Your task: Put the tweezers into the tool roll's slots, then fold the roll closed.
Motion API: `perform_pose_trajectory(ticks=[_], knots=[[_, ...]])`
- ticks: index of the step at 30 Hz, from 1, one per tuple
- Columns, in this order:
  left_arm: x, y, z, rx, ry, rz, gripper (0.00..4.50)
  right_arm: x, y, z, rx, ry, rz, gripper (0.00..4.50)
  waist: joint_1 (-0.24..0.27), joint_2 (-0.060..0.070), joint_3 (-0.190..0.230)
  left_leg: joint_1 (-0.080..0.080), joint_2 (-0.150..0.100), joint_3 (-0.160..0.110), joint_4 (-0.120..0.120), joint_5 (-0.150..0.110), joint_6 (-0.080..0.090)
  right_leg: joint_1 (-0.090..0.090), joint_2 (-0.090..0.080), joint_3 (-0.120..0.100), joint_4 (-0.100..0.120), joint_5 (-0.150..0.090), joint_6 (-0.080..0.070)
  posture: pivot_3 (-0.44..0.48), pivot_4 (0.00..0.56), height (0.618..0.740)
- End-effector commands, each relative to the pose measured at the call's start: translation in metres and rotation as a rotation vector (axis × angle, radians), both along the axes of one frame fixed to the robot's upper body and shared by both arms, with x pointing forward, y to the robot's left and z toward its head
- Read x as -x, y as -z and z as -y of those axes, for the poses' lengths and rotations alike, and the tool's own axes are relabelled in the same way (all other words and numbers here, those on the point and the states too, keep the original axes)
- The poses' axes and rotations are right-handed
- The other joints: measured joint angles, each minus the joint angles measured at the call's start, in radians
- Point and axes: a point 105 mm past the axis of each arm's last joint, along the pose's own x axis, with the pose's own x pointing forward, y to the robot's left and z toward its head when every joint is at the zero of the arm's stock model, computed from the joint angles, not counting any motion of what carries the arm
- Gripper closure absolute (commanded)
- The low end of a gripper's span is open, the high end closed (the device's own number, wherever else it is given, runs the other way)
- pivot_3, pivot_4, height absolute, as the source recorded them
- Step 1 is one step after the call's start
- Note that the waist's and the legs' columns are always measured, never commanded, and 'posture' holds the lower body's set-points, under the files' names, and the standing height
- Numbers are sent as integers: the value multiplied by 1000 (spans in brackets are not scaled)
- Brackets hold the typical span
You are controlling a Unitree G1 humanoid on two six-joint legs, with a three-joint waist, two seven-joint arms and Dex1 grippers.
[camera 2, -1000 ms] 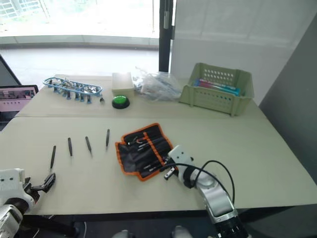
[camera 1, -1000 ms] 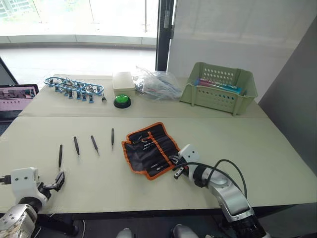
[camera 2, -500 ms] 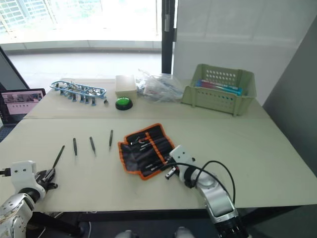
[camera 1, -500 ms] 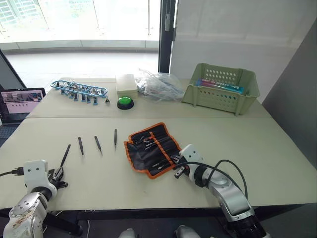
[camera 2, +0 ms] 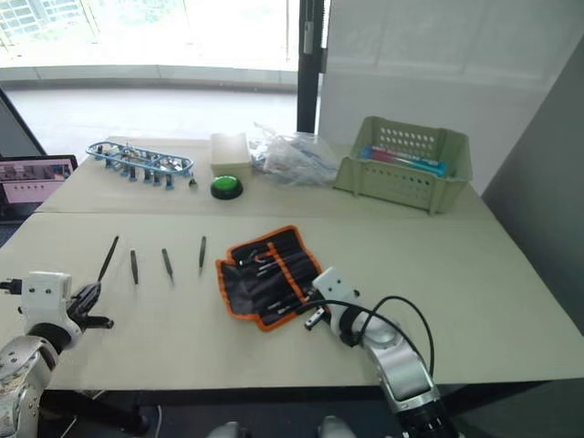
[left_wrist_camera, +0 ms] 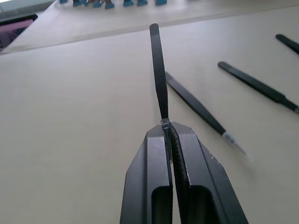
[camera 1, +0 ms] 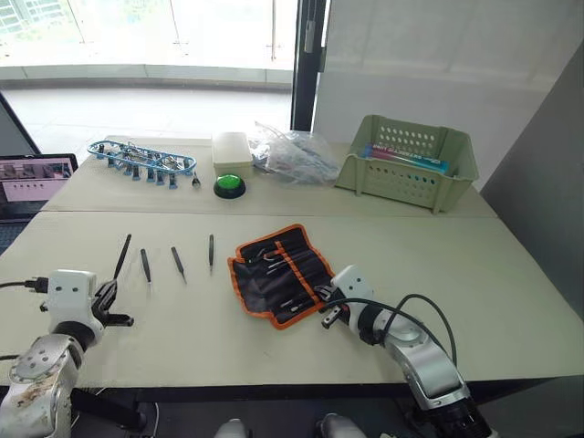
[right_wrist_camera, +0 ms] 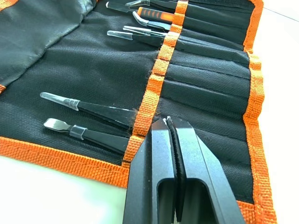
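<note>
Table [camera 1: 511, 274]: my left gripper [left_wrist_camera: 166, 125] clamped one tweezer [left_wrist_camera: 158, 70], newly lifted; right gripper [right_wrist_camera: 169, 122] pinched shut at roll [right_wrist_camera: 107, 65]; three tweezers [camera 1: 177, 263] remained

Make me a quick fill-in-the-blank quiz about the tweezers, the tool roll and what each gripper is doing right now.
1. The left gripper is shut on one ____.
2. ____ tweezers lie loose on the table.
3. The right gripper rests shut on the open ____.
4. The roll's trim is ____.

Missing words: tweezer; three; tool roll; orange
</note>
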Motion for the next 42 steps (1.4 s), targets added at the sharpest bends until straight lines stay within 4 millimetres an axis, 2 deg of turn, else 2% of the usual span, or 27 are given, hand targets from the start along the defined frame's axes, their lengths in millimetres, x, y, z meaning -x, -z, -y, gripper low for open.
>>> perform_pose_trajectory(ticks=[1, 6, 10, 14, 19, 28, 38, 42], knots=[[-13, -28, 62, -67, 323, 44, 4477, 1, 6, 2, 9, 11, -26, 4500, 1, 0, 0, 0, 0, 0, 0, 0, 0, 0, 0, 0, 0, 3, -2, 0, 150, 738], [-19, -15, 126, -159, 652, -145, 4477, -1, 5, 3, 7, 20, -20, 4500, -6, 0, 0, -1, 0, 1, 0, 0, 0, 0, 1, 1, -2, 4, 1, 0, 150, 738], [-18, -1, 149, -270, 783, -293, 4477, -3, 2, 3, 5, 33, -10, 4500, -15, 0, 0, -2, 0, 0, -1, 0, 0, -2, 3, 1, -2, 2, 2, 0, 150, 738], [-26, 5, 157, -404, 828, -337, 4477, -5, 1, 3, 5, 39, -2, 4500, -11, 2, 1, -4, 0, -1, -2, 0, 0, -2, 4, 2, -2, -1, 5, 0, 150, 738], [-34, 16, 155, -521, 863, -396, 4477, -6, 0, 2, 0, 48, 6, 4500, -10, 2, 1, -4, 0, -1, -2, 0, 1, -2, 4, 2, -2, -3, 9, 0, 150, 738], [-32, 16, 160, -561, 921, -381, 4477, -3, 1, 1, -4, 56, 4, 4500, -8, 2, 1, -4, 0, -1, -2, 0, 1, -2, 4, 2, -2, -3, 9, 0, 150, 738], [-29, 18, 151, -623, 908, -418, 4477, -3, 1, -1, -10, 60, 1, 4500, -8, 2, 1, -4, -1, -1, -1, 0, 1, -2, 4, 2, -1, -3, 9, 0, 150, 738], [-31, 17, 155, -620, 911, -419, 4477, -2, 1, -2, -11, 58, 0, 4500, -8, 2, 1, -4, -1, -1, -1, 0, 1, -2, 4, 2, -1, -3, 9, 0, 150, 738]])
